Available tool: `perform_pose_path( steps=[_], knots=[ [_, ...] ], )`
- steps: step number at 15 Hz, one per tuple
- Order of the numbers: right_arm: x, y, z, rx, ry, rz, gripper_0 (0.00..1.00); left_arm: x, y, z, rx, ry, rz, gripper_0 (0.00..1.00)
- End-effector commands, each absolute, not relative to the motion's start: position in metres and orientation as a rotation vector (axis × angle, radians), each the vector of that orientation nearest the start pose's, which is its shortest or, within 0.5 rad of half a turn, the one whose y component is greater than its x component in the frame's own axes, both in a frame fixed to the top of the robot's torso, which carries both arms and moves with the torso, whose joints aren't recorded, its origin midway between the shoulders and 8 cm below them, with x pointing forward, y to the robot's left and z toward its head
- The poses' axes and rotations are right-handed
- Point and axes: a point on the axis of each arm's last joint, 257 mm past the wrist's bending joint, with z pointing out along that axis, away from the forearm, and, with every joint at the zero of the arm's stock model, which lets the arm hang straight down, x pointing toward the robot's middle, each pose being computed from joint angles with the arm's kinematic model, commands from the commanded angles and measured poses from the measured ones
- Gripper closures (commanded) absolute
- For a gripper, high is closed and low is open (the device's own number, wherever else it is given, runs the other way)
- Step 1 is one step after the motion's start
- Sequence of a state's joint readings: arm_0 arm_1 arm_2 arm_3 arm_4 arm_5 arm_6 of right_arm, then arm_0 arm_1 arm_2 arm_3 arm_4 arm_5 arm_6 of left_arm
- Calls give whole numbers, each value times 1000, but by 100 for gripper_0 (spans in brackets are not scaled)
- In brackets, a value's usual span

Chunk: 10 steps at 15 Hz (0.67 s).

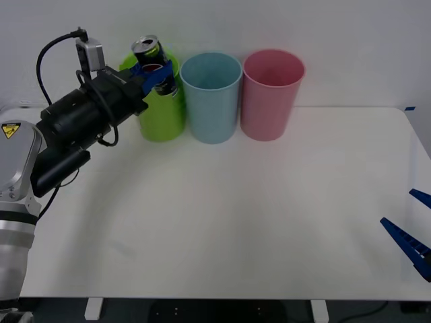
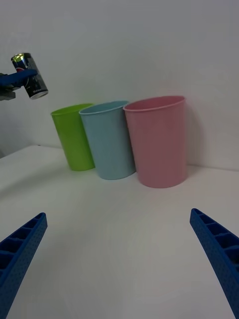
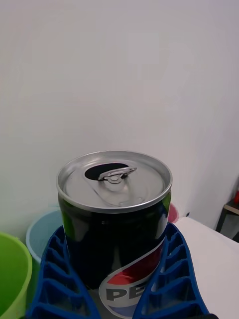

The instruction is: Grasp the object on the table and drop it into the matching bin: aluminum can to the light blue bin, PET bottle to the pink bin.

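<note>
left tool (image 1: 156, 75) grasping aluminum can (image 1: 153, 65) above lime green bin (image 1: 161, 114) | right tool (image 2: 119, 259) released

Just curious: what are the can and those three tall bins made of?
The aluminum can looks metal: brushed silver lid with pull-tab, glossy dark printed body. The lime green bin, light blue bin and pink bin look like smooth, slightly shiny moulded plastic.

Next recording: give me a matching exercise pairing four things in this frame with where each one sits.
Things:
1. can
2. light blue bin
3. pink bin
4. right tool

Places:
A. middle of the bin row
B. low at the table's near right edge, open
C. held in the left tool, above the green bin
D. right end of the bin row

Pairs: 1-C, 2-A, 3-D, 4-B
</note>
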<state>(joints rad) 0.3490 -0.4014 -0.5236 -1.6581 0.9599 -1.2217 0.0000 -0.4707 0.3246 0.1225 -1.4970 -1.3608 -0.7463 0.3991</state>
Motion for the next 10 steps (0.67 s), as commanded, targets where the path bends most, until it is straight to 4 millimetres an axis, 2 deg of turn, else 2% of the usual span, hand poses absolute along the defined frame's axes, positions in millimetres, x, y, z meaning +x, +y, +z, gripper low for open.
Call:
perform_pose_path(
  steps=[1, 7, 10],
  knots=[
    [342, -330, -169, -465, 1441, 567, 0, 585, 116, 15, 493, 1291, -712, 100],
    [342, -330, -169, -465, 1441, 567, 0, 633, 101, 31, 497, 1341, -681, 100],
    [342, -330, -169, -465, 1441, 567, 0, 658, 89, 31, 483, 1370, -651, 100]
  ],
)
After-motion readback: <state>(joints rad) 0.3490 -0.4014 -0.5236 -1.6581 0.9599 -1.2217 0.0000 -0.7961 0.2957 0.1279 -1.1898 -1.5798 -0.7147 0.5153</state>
